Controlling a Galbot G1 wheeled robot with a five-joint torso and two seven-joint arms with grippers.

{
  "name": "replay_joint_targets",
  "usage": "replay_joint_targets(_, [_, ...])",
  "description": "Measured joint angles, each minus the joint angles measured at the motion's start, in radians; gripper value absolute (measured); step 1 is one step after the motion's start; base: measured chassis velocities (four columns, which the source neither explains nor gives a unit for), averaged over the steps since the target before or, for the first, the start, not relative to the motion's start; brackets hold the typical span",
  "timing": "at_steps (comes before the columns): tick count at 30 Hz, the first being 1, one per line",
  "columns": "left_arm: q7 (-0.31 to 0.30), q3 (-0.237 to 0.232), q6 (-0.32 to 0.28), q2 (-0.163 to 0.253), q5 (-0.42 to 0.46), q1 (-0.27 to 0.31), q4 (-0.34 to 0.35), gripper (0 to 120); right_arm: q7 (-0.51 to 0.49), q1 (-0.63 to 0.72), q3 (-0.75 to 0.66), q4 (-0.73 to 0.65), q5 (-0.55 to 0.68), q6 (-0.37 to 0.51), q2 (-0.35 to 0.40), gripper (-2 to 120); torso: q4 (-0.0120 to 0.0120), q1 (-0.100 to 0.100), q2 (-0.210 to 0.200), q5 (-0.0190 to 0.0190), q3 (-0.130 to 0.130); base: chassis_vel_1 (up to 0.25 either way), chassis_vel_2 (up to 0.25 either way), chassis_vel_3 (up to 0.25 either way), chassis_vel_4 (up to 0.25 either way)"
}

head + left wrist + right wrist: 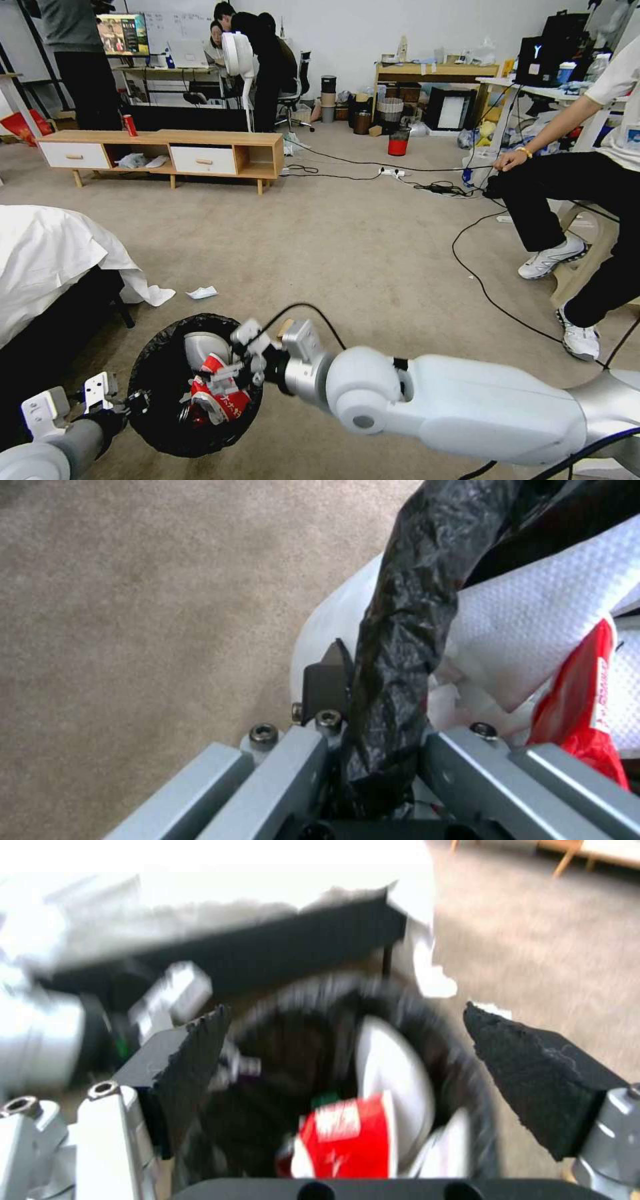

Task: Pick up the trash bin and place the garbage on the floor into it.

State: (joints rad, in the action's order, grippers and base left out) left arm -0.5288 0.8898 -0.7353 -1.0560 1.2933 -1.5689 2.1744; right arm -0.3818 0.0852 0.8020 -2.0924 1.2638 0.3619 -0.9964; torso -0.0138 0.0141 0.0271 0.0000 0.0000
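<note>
The left claw [137, 402] pinches the trash bin [157, 380] by its rim; the right claw [230, 373], spread, hovers above the snack bag [217, 400] inside. One paper scrap [202, 292] lies on the floor [347, 260] beyond the bin.

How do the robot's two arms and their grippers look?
Right arm: glossy white shells, silver wrist, black cable looping over it. Left arm: grey forearm. Both grippers, right gripper and left gripper, have grey metal fingers with hex screws and black pads.
</note>
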Motion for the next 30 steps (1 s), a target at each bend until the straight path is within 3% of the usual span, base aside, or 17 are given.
replay_joint_targets(8, [0.000, 0.006, 0.000, -0.002, 0.000, -0.001, -0.001, 0, 0.048, 0.082, -0.231, -0.035, -0.011, -0.086, 0.077, 96, 0.0000, 0.000, 0.000, 0.0001, 0.000, 0.000, 0.000, 0.000, 0.000])
replay_joint_targets(10, [0.003, 0.011, 0.000, -0.011, -0.011, -0.003, 0.005, 0, 0.082, 0.192, -0.435, -0.013, -0.045, -0.180, 0.110, 99, -0.0002, 0.000, 0.000, 0.0003, 0.000, 0.000, 0.000, 0.000, 0.000])
replay_joint_targets(14, [0.010, 0.015, 0.000, -0.021, -0.026, -0.007, 0.011, 0, 0.099, 0.277, -0.550, 0.022, -0.098, -0.272, 0.128, 100, -0.0001, 0.000, 0.000, 0.0002, 0.000, 0.000, 0.000, 0.000, 0.000])
replay_joint_targets(17, [0.010, 0.018, 0.000, -0.037, -0.034, -0.013, 0.023, 0, 0.138, 0.417, -0.738, 0.065, -0.181, -0.381, 0.172, 100, -0.0002, 0.000, 0.000, 0.0003, 0.000, 0.000, 0.000, 0.000, 0.000])
replay_joint_targets(18, [0.010, 0.018, 0.000, -0.037, -0.034, -0.013, 0.023, 0, 0.138, 0.417, -0.738, 0.065, -0.181, -0.381, 0.172, 100, -0.0002, 0.000, 0.000, 0.0003, 0.000, 0.000, 0.000, 0.000, 0.000])
replay_joint_targets(20, [0.011, 0.023, 0.000, -0.046, -0.037, -0.019, 0.029, 0, 0.159, 0.512, -0.877, 0.082, -0.237, -0.426, 0.188, 100, -0.0004, 0.000, 0.000, 0.0005, 0.000, 0.000, 0.000, 0.000, 0.000])
replay_joint_targets(26, [0.012, 0.055, 0.000, -0.069, -0.047, -0.050, 0.052, 0, 0.196, 0.624, -1.036, 0.120, -0.314, -0.492, 0.180, 100, -0.0003, 0.000, 0.000, 0.0001, 0.000, 0.000, 0.000, 0.000, 0.000])
replay_joint_targets(28, [0.011, 0.078, 0.000, -0.096, -0.051, -0.068, 0.075, 0, 0.216, 0.713, -1.133, 0.148, -0.403, -0.546, 0.154, 100, 0.0011, 0.000, 0.000, 0.0001, 0.000, 0.000, 0.000, 0.000, 0.000])
replay_joint_targets(30, [0.010, 0.079, 0.000, -0.102, -0.054, -0.069, 0.080, 0, 0.218, 0.759, -1.171, 0.150, -0.439, -0.557, 0.143, 100, 0.0001, 0.000, 0.000, 0.0001, 0.000, 0.000, 0.000, 0.000, 0.000])
